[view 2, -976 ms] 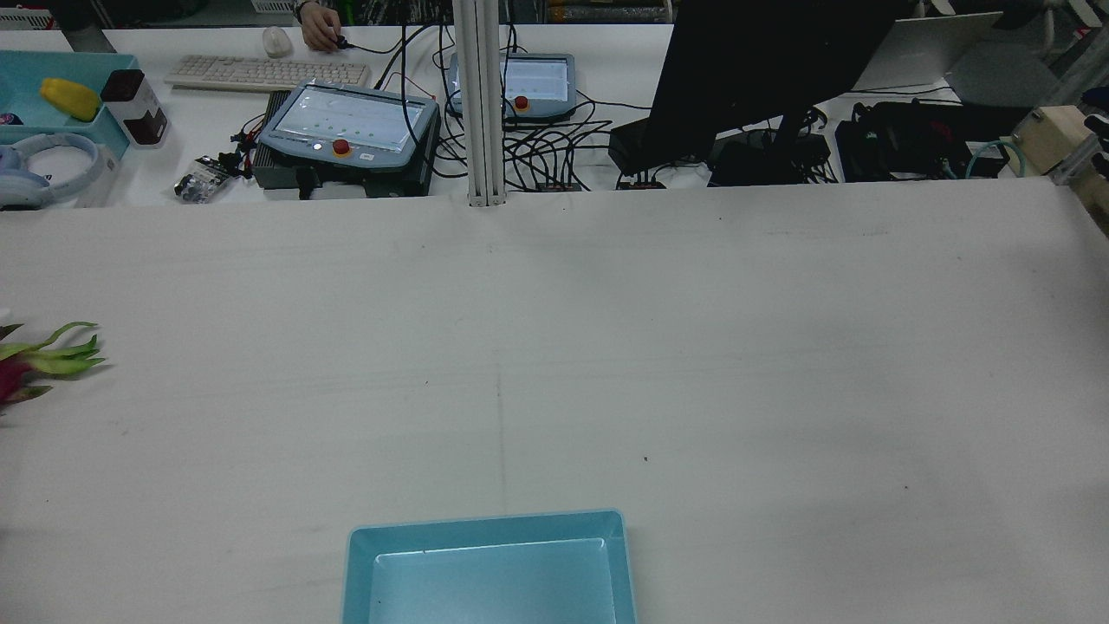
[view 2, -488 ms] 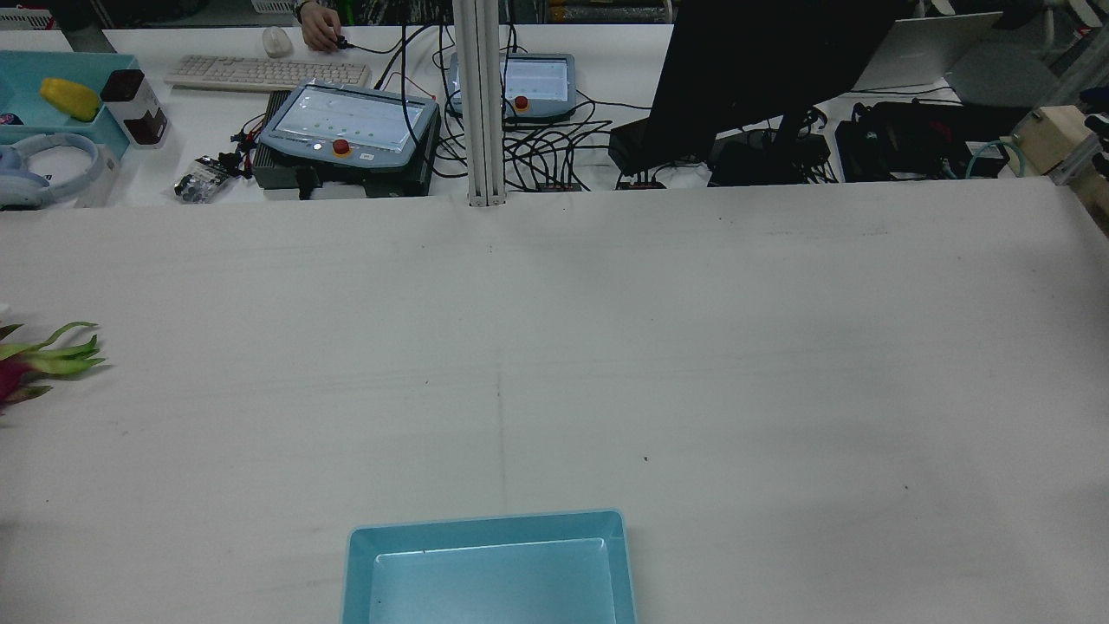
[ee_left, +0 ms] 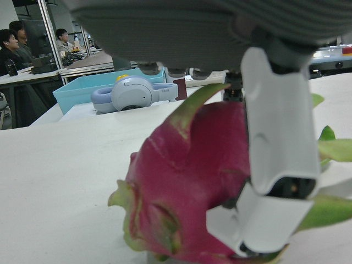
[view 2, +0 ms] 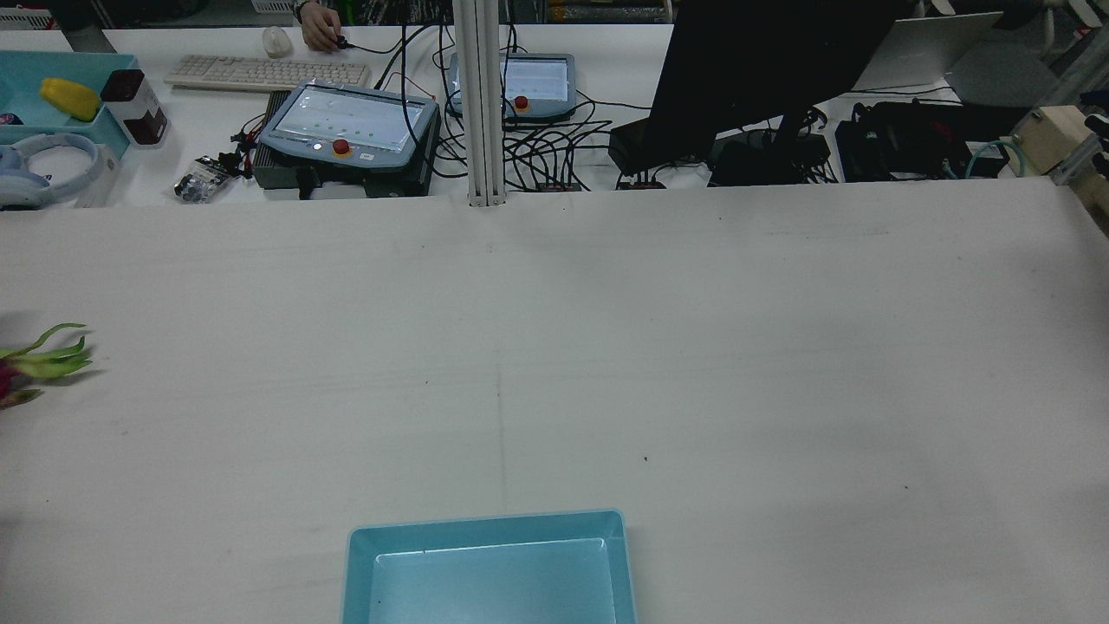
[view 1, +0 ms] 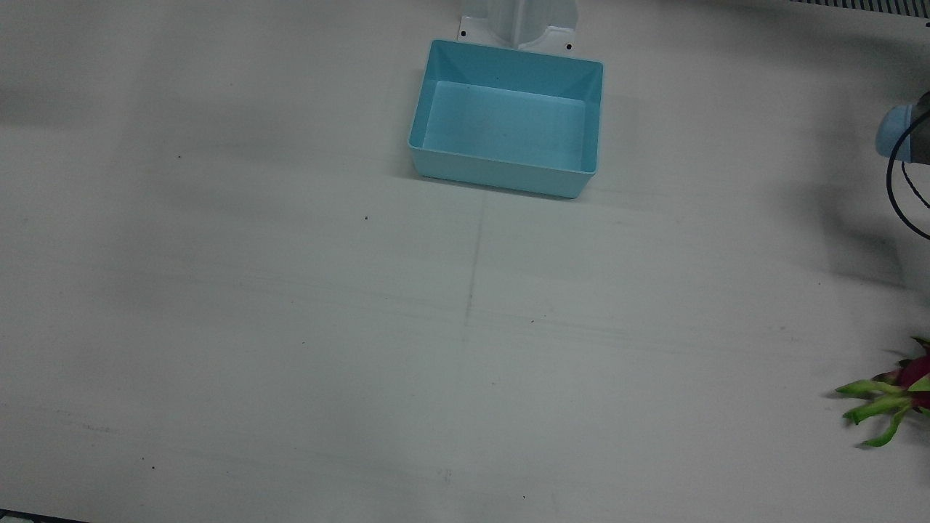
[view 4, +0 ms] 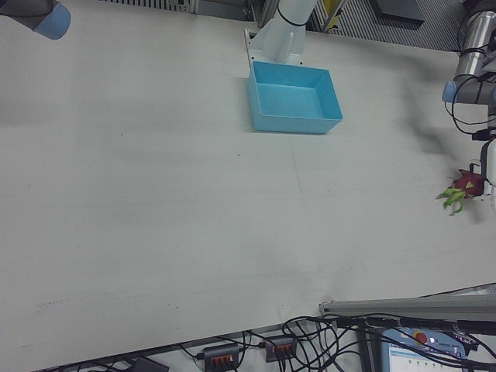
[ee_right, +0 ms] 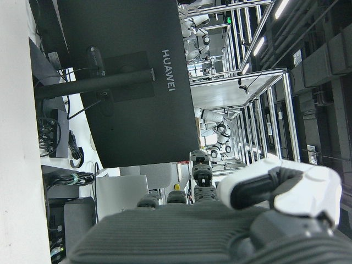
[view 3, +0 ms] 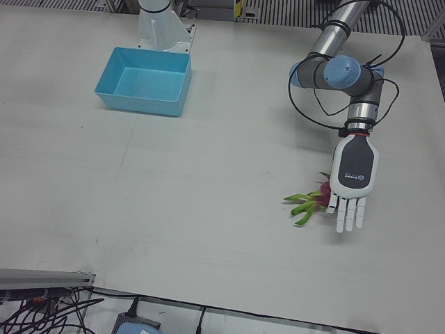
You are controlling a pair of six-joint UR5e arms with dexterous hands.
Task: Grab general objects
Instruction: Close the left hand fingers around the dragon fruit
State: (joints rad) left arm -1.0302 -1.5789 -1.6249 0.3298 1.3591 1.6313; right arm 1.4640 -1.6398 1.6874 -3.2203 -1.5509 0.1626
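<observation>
the dragon fruit (view 3: 321, 197) is lying on the counter (view 3: 208, 181), well away from the blue bin (view 3: 144, 81) and out toward the counter's edge on the robot's left side. the left hand (view 3: 352, 179) is down low right beside it, palm side toward it, fingers (view 3: 350, 213) pointing past the fruit and mostly straight, so it's looking open rather than clamped. in the left hand view one finger (ee_left: 275, 165) is sitting against the pink skin, but nothing is wrapping around it yet (at least not that i can see).

the right hand (ee_right: 231, 231) is only showing up in its own camera, pointing off at a monitor, nowhere near the bin or the fruit. it seems to be holding nothing, but i can't tell if it's open or closed.

my guess for doing this well: be settling the palm over the fat middle of the fruit, curling around the body and not the floppy green scales, since those are probably going to slip or bend.
</observation>
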